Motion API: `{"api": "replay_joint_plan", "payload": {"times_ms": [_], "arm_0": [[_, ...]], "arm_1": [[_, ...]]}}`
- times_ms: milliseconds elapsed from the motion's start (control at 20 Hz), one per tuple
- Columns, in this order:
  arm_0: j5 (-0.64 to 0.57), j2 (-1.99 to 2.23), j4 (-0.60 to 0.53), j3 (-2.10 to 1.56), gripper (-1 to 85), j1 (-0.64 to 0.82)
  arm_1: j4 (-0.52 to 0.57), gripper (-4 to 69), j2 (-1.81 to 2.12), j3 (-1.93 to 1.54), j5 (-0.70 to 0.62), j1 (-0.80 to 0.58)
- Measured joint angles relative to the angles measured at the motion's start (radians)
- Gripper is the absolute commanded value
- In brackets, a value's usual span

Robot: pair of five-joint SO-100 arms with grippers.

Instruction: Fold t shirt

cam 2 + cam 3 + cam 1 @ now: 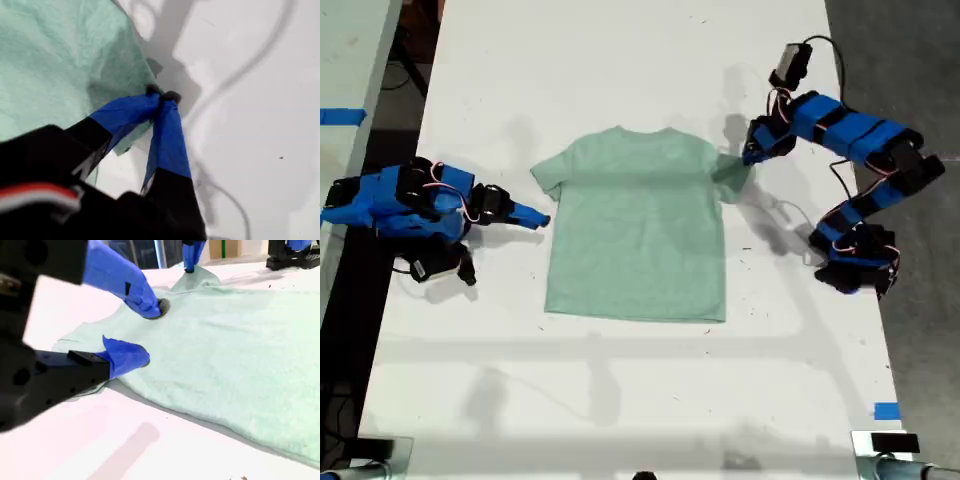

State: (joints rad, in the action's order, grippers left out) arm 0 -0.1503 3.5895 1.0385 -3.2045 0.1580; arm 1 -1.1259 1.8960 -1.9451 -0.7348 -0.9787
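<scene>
Mint-green, the shirt is lying flat while we are pinching one sleeve in my first gripper and spreading my second gripper beside the other.

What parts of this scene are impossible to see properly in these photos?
- The underside of the t shirt: it lies flat on the table in every view.
- The sleeve edge at my first pincer: in the first wrist view the blue fingers cover it.
- The shirt's hem: the second wrist view's edge cuts it off.
- How much cloth lies between the fingers of my second pincer: the lower finger hides it.
</scene>
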Motion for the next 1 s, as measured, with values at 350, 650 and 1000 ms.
{"api": "replay_joint_plan", "payload": {"times_ms": [350,650,1000], "arm_0": [[0.0,0.0,0.0,0.0,11.7,0.0],[0.0,0.0,0.0,0.0,11.7,0.0],[0.0,0.0,0.0,0.0,11.7,0.0]], "arm_1": [[0.143,0.4,-0.08,0.15,0.183,0.439],[0.221,0.4,-0.391,0.448,0.235,0.626],[0.031,0.0,-0.557,0.723,0.225,0.657]]}}
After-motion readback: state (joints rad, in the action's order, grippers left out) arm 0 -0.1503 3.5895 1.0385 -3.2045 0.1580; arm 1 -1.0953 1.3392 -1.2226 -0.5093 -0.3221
